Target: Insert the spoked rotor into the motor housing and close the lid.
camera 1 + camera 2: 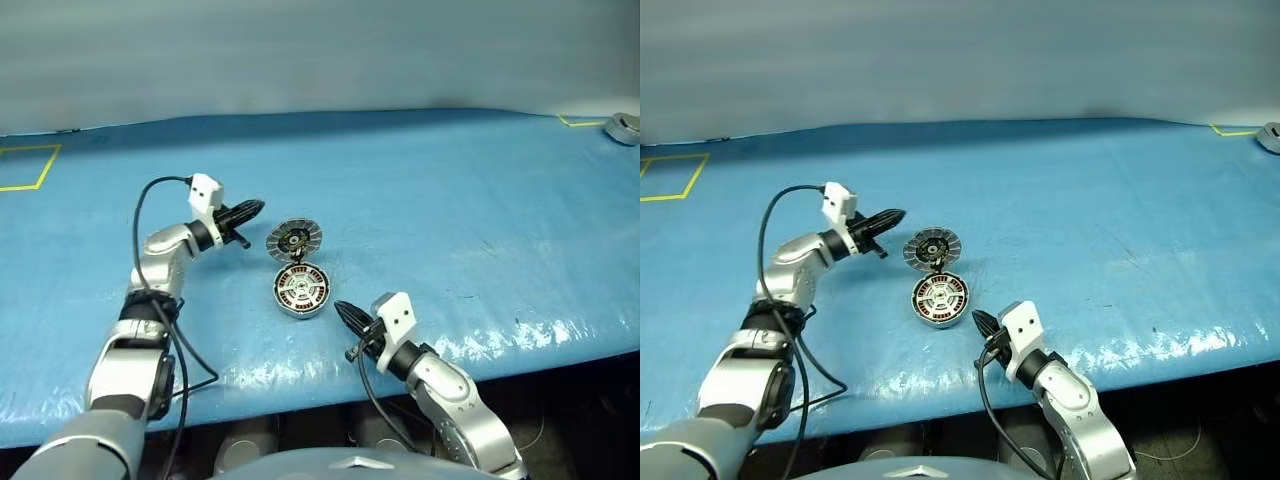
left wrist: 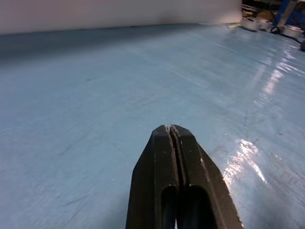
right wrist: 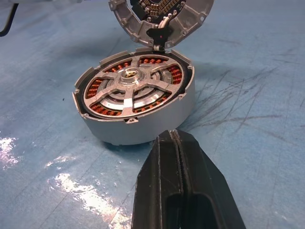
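Rotor sits in housing, lid up behind it; both claws pinched empty, so your push could skid the housing.

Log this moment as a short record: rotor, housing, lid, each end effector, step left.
rotor: seated in the housing, spokes over the copper windings
housing: on the blue table
lid: open, tilted up on its hinge behind the housing
left end effector: shut, empty, beside the lid, apart from it
right end effector: shut, empty, near the housing, not touching
step left: close the lid
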### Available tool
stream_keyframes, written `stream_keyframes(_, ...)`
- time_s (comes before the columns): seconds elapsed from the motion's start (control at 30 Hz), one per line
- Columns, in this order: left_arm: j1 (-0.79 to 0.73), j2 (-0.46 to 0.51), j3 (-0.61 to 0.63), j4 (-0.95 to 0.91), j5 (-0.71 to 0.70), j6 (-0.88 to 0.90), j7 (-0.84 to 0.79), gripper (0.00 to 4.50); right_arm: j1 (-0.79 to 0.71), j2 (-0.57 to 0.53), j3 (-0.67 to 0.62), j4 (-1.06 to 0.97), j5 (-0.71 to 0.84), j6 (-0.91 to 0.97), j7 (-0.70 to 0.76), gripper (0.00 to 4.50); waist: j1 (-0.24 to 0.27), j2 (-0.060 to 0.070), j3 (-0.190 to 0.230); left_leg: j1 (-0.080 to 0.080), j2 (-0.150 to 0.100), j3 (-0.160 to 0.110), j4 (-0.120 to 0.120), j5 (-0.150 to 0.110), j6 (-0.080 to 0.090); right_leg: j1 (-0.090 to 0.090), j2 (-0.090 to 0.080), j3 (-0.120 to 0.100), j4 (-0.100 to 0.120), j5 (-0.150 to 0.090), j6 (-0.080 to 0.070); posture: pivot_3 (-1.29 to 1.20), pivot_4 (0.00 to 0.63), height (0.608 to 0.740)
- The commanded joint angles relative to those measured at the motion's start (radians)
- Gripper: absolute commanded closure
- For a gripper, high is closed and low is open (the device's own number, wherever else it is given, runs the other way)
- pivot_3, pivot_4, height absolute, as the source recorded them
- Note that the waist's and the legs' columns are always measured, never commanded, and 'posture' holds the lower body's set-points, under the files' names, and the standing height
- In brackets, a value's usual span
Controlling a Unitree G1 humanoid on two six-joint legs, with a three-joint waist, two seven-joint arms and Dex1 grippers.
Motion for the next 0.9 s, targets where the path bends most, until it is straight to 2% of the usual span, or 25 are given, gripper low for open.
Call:
stream_keyframes(0.03,-0.063,-0.009,-0.025,0.052,0.0,0.03,-0.147,4.46,0.005,0.02,0.017,-0.017,-0.014,-0.034,-0.013,4.5,-0.007,0.0,0.0,0.0,0.0,0.0,0.0,0.0,0.0,0.0,0.0,0.0,0.0,0.0,0.0,0.0,0.15,0.74)
stream_keyframes(0.2,-0.094,0.019,-0.109,0.038,0.01,0.22,-0.398,4.46,0.006,0.03,0.012,-0.015,-0.022,-0.018,-0.027,4.5,-0.016,0.0,0.0,0.0,0.0,0.001,0.0,-0.001,0.002,0.0,0.001,0.001,0.001,-0.001,0.002,0.0,0.15,0.74)
stream_keyframes(0.3,-0.086,0.04,-0.137,0.01,0.021,0.276,-0.458,4.46,0.003,0.029,0.007,-0.009,-0.02,-0.015,-0.029,4.5,-0.017,0.0,0.0,0.0,0.0,0.0,0.0,-0.001,0.002,0.0,0.002,0.001,0.001,-0.002,0.002,0.0,0.15,0.74)
stream_keyframes(0.5,-0.033,0.043,-0.141,-0.092,0.008,0.326,-0.479,4.46,-0.011,0.031,0.009,0.013,-0.02,-0.011,-0.027,4.5,-0.013,0.0,0.0,0.0,0.003,-0.001,0.001,-0.001,0.002,0.0,0.002,0.001,0.001,-0.001,0.002,0.0,0.15,0.74)
stream_keyframes(0.63,0.062,0.043,-0.209,-0.233,0.034,0.332,-0.5,4.46,-0.027,0.038,0.009,0.031,-0.02,-0.008,-0.03,4.5,-0.014,0.0,0.0,0.0,0.003,0.0,0.001,-0.001,0.002,0.0,0.001,0.003,0.001,0.0,-0.001,0.0,0.15,0.74)
stream_keyframes(0.8,0.12,0.05,-0.253,-0.29,0.06,0.318,-0.481,4.46,-0.031,0.045,0.001,0.034,-0.019,-0.003,-0.039,4.5,-0.008,0.0,0.0,0.0,0.003,0.0,0.001,-0.001,0.002,0.0,0.001,0.002,0.002,0.001,-0.002,0.0,0.15,0.74)
stream_keyframes(0.9,0.151,0.057,-0.227,-0.333,0.045,0.291,-0.455,4.46,-0.014,0.048,-0.023,0.009,-0.006,0.002,-0.054,4.5,-0.005,0.0,0.0,0.001,0.003,0.0,0.001,-0.001,0.002,0.0,0.001,0.002,0.002,0.0,0.0,0.0,0.15,0.74)
